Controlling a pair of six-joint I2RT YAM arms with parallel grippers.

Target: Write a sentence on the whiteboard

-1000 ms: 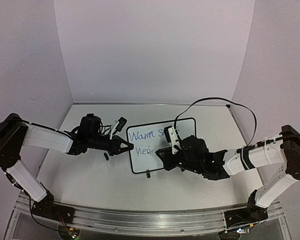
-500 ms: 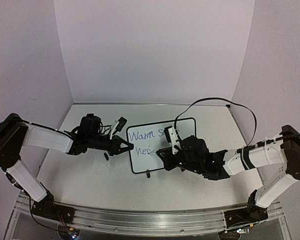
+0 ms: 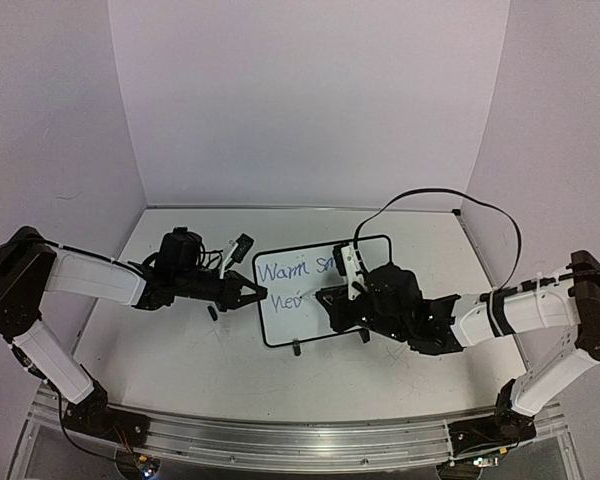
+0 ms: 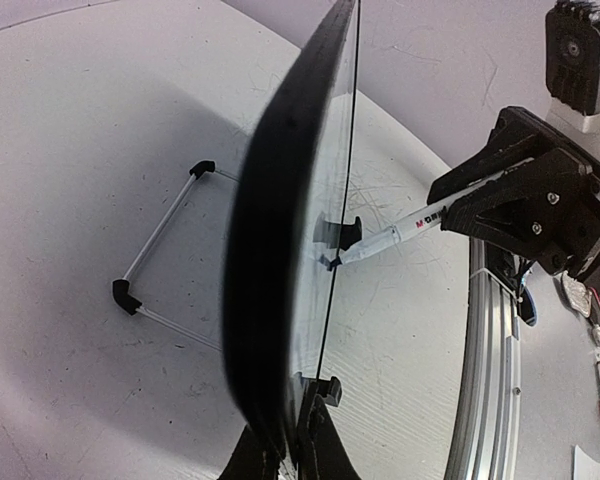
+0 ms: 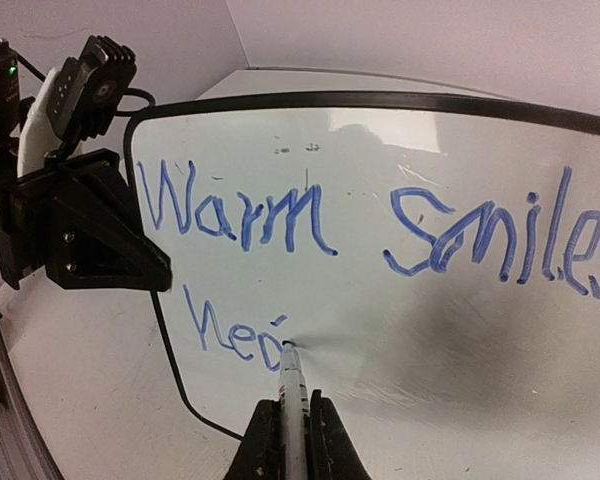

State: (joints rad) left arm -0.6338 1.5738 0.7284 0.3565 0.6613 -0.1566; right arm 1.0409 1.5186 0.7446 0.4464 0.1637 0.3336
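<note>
The right gripper (image 5: pixel 292 440) is clamped on a marker (image 5: pixel 291 380), and the marker's tip touches the whiteboard (image 5: pixel 430 350) just ahead of the fingers. Only the right wrist view lets the sentence (image 5: pixel 380 225) be read. "Warm smiles" runs across the top, and a few letters of a second line sit below, the last stroke ending at the tip.

The left wrist view sees the whiteboard edge-on and shows none of the writing. It does show the tip meeting the glossy face, and the left gripper (image 4: pixel 290 452) pinched onto the frame, which rises straight ahead of it.

The top view shows both arms at once. In it the whiteboard sits on the table (image 3: pixel 180 340) between the two grippers.
</note>
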